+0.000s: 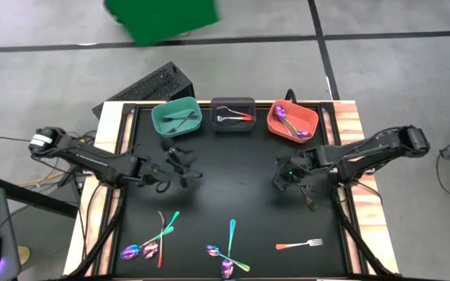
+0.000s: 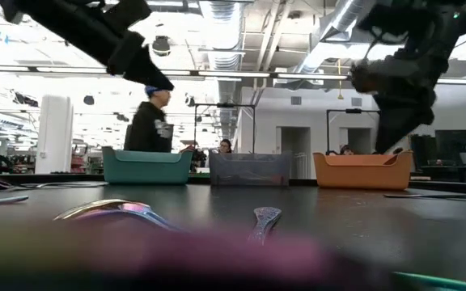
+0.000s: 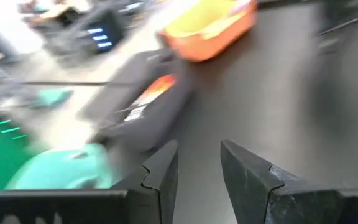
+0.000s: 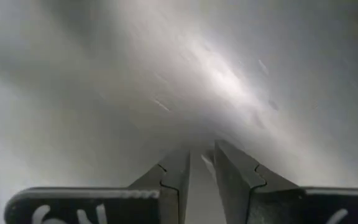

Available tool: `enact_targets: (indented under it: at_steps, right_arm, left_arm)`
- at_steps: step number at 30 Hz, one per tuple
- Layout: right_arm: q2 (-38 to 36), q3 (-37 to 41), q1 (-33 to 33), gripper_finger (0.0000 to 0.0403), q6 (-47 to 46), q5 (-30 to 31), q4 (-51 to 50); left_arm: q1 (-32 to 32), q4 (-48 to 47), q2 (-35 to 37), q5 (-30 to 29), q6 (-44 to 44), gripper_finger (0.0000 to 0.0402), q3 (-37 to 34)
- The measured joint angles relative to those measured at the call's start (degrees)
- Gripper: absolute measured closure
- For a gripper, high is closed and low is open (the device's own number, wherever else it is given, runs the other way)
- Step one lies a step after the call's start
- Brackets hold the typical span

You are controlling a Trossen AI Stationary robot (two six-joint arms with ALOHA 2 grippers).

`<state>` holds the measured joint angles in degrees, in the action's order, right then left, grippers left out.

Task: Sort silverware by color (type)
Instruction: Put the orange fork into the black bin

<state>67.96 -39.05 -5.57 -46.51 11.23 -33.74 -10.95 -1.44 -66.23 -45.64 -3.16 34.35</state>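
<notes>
Nearest on the black bench (image 1: 233, 195) lie loose silverware — three pieces at the left cluster (image 1: 153, 238), two mid (image 1: 226, 254), one orange-red fork (image 1: 299, 245). Left pincer (image 1: 180, 165) and right pincer (image 1: 281, 178), each slightly parted, hold nothing.

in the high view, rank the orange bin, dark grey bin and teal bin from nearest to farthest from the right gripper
From the right gripper, in the high view:
1. Orange rectangular bin, back right of the table, nearest.
2. Dark grey rectangular bin, back centre, next.
3. Teal rectangular bin, back left, farthest.
</notes>
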Motion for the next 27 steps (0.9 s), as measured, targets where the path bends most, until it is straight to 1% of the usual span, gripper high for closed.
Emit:
enact_targets:
  at_steps: [2,3,4,5,7,9,11,12,15,16,17,20,23,25,27]
  right_arm:
    - [0.6,0.0,-3.3,0.0311,-1.4,2.6,4.5]
    - [1.0,-0.1,-5.2,0.0311,-1.5,3.4,6.2]
    - [1.2,0.0,-7.0,0.0311,-1.2,3.8,7.0]
    - [1.2,0.0,-8.8,0.0311,-1.3,4.2,7.5]
    - [1.0,-0.6,-11.7,0.0311,-1.6,5.7,9.6]
    - [1.0,-1.3,-14.0,0.0311,-1.7,7.1,10.4]
    - [1.0,-2.0,-15.5,0.0311,-1.7,6.0,9.8]
    - [1.0,-2.3,-16.0,0.0311,-2.2,4.0,9.1]
    - [1.0,-2.4,-18.2,0.0311,-7.2,-4.3,4.8]
    - [1.0,-2.4,-19.5,0.0311,-8.8,-5.9,3.2]
    - [1.1,-2.4,-21.2,0.0311,-9.8,-6.0,2.1]
    - [3.2,-2.3,-28.4,0.0311,-14.9,0.7,3.6]
    - [6.7,-4.3,-35.2,0.0311,-19.4,3.9,2.8]
    - [8.8,-6.4,-38.8,0.0311,-21.7,8.5,0.5]
    - [10.7,-8.6,-41.0,0.0311,-22.4,13.2,-3.1]
  left_arm:
    - [-0.3,-4.7,0.7,-5.7,-2.9,0.0292,0.0]
    - [-0.4,-7.1,0.8,-6.9,-4.8,0.0292,0.0]
    - [-0.3,-9.5,0.8,-6.7,-7.2,0.0292,0.0]
    - [-0.3,-11.4,0.4,-5.5,-9.6,0.0292,0.0]
    - [-0.4,-15.0,-0.8,-0.9,-15.3,0.0292,0.0]
    - [-0.4,-17.8,-2.6,2.4,-20.1,0.0292,0.0]
    - [-0.4,-19.1,-4.5,4.0,-22.1,0.0292,0.0]
    - [-0.3,-18.9,-5.7,4.4,-22.3,0.0292,0.0]
    - [-0.2,-12.5,-9.6,6.4,-19.8,0.0292,0.0]
    - [-0.1,-8.7,-11.0,7.5,-18.0,0.0292,0.0]
    - [0.0,-4.0,-12.4,8.6,-15.5,0.0292,0.0]
    - [0.0,11.1,-17.1,12.3,-7.5,0.0292,0.0]
    - [0.0,23.4,-20.8,15.9,-0.4,0.0292,0.0]
    - [0.0,25.9,-21.7,18.2,1.1,0.0292,0.3]
    - [0.0,24.1,-20.9,19.9,1.2,0.0292,1.1]
